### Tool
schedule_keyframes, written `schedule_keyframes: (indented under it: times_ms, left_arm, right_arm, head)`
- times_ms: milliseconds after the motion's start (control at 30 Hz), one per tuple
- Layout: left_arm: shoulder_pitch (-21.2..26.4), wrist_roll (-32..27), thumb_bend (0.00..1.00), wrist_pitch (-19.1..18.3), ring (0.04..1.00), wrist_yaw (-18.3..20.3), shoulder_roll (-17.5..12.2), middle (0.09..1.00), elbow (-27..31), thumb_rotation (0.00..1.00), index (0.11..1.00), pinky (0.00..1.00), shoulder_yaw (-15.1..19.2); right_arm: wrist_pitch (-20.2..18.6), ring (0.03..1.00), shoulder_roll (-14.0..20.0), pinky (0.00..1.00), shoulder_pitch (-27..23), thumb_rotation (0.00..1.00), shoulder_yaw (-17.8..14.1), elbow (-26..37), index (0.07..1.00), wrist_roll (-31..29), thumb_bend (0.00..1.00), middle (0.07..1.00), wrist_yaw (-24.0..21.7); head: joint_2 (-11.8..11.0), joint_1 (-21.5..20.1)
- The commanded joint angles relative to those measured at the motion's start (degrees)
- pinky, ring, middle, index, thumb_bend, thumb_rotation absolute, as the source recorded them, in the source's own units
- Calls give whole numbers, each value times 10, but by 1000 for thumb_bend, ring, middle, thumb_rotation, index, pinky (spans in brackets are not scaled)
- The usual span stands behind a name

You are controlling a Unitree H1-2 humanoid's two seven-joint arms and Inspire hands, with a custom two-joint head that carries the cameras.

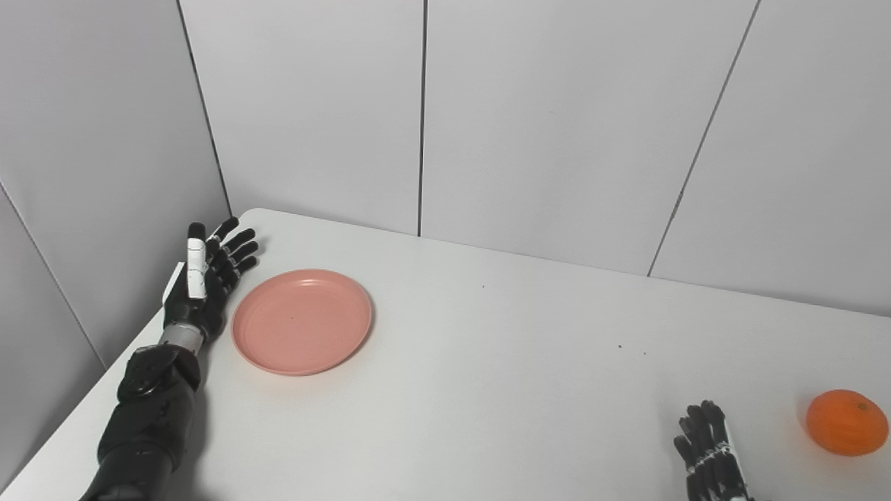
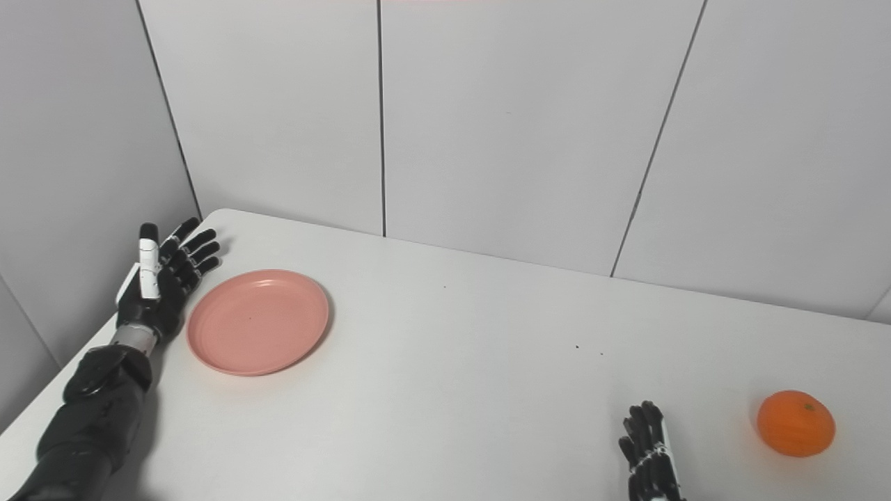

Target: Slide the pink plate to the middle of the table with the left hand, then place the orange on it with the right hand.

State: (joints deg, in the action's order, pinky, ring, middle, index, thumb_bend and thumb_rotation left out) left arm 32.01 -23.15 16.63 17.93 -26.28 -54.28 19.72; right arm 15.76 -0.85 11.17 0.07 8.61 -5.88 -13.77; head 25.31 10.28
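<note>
The pink plate point(image 1: 301, 321) lies flat on the left part of the white table point(image 1: 501, 348), with nothing on it. My left hand point(image 1: 207, 275) stands just left of the plate's rim, palm toward it, fingers stretched and apart, holding nothing; I cannot tell whether it touches the rim. The orange point(image 1: 847, 422) rests on the table near the front right. My right hand point(image 1: 708, 456) pokes in at the bottom edge, a little left of the orange and apart from it, fingers extended and holding nothing.
Grey wall panels point(image 1: 557, 125) close the table's back and left sides. The table's left edge point(image 1: 90, 396) runs right beside my left forearm point(image 1: 146, 417). A wide stretch of bare tabletop lies between the plate and the orange.
</note>
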Motion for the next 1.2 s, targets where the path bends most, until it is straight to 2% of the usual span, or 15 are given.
schedule_keyframes:
  times_ms: [0,67,200,300,533,733,833,933,1067,1167]
  left_arm:
    - [4,-6,1000,-17,881,11,-4,859,11,1000,888,869,1]
    - [-2,-13,1000,-31,871,12,-1,854,28,1000,885,854,3]
    - [0,-30,1000,-47,843,30,-2,846,22,1000,893,844,12]
    - [-3,-38,1000,-61,857,35,2,849,30,1000,905,825,13]
    - [-21,-53,997,-115,879,28,17,873,83,1000,897,803,16]
    - [-38,-56,986,-152,836,22,32,828,133,1000,884,779,14]
    - [-46,-59,1000,-169,865,27,37,870,153,1000,905,814,13]
    - [-51,-56,1000,-182,865,19,43,873,169,1000,905,822,10]
    - [-63,-59,1000,-212,847,7,55,855,207,1000,895,779,4]
    - [-68,-62,1000,-222,875,12,62,869,216,1000,900,783,1]
  right_arm:
    - [0,1000,21,1000,31,1000,4,-44,1000,-4,896,987,-2]
    - [-2,1000,20,1000,31,1000,4,-42,1000,-3,891,986,-1]
    - [-4,1000,19,1000,32,1000,5,-38,1000,-2,885,985,0]
    - [-4,1000,20,1000,32,1000,5,-39,1000,0,884,982,0]
    - [-2,1000,19,1000,32,1000,7,-39,1000,2,883,977,0]
    - [-6,1000,17,1000,33,1000,8,-36,1000,0,890,972,1]
    - [-5,1000,18,1000,33,1000,9,-36,1000,0,888,974,1]
    - [-5,1000,17,1000,33,1000,10,-35,1000,2,888,974,3]
    - [-5,996,16,1000,33,1000,11,-35,1000,4,878,968,4]
    - [-3,994,16,1000,33,1000,11,-34,1000,5,885,966,4]
  head:
    - [5,-1]
    - [7,-1]
    - [8,-3]
    - [9,-3]
    - [12,-6]
    - [14,-6]
    - [15,-7]
    - [16,-9]
    - [17,-10]
    - [18,-11]
